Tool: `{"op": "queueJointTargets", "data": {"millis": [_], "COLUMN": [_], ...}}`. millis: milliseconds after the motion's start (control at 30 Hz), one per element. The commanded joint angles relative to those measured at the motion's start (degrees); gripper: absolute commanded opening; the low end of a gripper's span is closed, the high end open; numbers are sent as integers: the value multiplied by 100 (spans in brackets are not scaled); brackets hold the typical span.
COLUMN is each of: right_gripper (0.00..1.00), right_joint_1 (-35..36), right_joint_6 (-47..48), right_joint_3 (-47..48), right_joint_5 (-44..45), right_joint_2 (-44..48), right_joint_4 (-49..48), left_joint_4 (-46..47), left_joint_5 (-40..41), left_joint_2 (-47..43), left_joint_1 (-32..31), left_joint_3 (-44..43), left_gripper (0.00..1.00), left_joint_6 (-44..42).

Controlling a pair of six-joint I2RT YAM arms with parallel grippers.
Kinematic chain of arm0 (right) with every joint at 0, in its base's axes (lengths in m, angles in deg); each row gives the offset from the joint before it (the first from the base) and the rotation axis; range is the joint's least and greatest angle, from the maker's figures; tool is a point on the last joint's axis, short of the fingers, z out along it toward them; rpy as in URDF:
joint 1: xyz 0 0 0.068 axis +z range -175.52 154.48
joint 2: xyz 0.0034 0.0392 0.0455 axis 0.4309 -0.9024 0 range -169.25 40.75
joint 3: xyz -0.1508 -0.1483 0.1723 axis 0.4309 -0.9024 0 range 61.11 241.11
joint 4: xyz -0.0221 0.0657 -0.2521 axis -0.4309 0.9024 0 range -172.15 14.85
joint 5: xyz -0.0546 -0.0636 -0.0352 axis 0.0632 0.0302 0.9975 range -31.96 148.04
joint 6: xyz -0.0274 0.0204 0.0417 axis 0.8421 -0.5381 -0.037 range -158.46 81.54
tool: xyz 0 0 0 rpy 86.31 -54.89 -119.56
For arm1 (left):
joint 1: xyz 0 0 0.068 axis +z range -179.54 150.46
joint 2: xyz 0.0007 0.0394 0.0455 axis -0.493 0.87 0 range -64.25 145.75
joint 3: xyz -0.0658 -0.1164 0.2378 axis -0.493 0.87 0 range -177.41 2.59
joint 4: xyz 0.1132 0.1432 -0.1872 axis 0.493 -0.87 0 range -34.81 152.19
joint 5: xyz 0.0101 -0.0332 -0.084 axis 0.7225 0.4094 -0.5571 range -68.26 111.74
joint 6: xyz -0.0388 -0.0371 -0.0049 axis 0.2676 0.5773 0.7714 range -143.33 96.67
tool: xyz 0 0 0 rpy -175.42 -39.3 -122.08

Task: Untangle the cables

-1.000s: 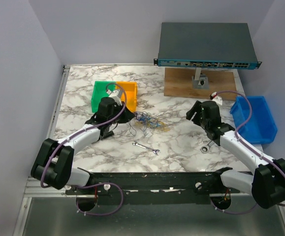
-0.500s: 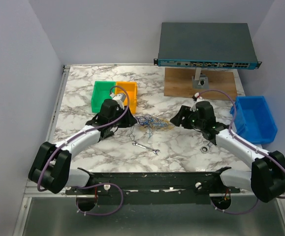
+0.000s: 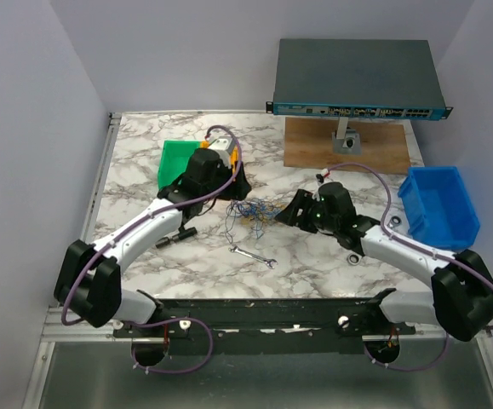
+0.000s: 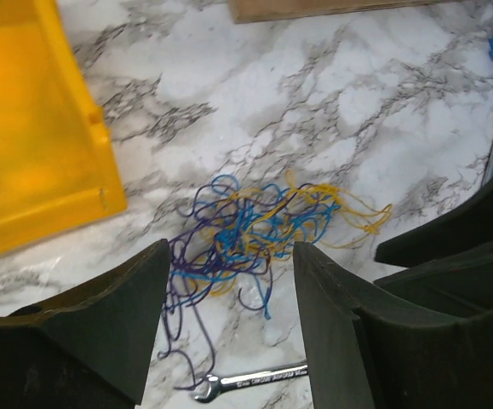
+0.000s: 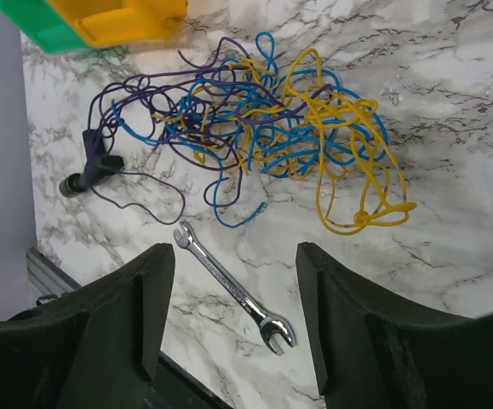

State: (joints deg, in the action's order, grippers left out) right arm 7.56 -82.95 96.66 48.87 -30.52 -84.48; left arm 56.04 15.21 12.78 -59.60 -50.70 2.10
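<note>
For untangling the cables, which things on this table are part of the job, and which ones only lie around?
Job: the tangled cables, blue, yellow and purple.
Lying about: silver wrench; yellow bin; green bin; blue bin; network switch; wooden board.

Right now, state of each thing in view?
cables, one tangled heap on the table, unheld.
left gripper, open, empty.
right gripper, open, empty.
wrench, flat on the table, apart from the cables.
yellow bin, upright, visible part empty.
</note>
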Motion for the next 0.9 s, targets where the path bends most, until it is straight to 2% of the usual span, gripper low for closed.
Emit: {"op": "queueJointTargets", "data": {"millis": [0,133,433,667,767,867], "right_gripper": [65,63,58,41,42,48], "right_joint_1": [50,56,56,44,47,53], "right_joint_6": [-659,-965,-824,-596,-558,-481], "right_joint_3": [102,163,621,846,934,966], "right_joint_5": [336,786,1380,1576,1510,1337], "right_joint_2": [-379,-797,-1803,-2037,-2125,-2151], "right_joint_4": [-519,-565,-734,-807,-804,-827], "left_joint_4": [-376,-561,-493,-501,-611,-666], "left_joint_5": [82,-398,-804,-1029,-1075,-1008], "left_joint_2": [619,1208,1867,2145,2357,2464], "left_joint_1": [-230,-244,-241,-231,-237,-235], "left_joint_3": [-742,-1089,-900,-925,-1068,-1108], "left_gripper": [62,62,61,57,54,51], "left_joint_6": [-460,-361,-140,-152,-168,-137]}}
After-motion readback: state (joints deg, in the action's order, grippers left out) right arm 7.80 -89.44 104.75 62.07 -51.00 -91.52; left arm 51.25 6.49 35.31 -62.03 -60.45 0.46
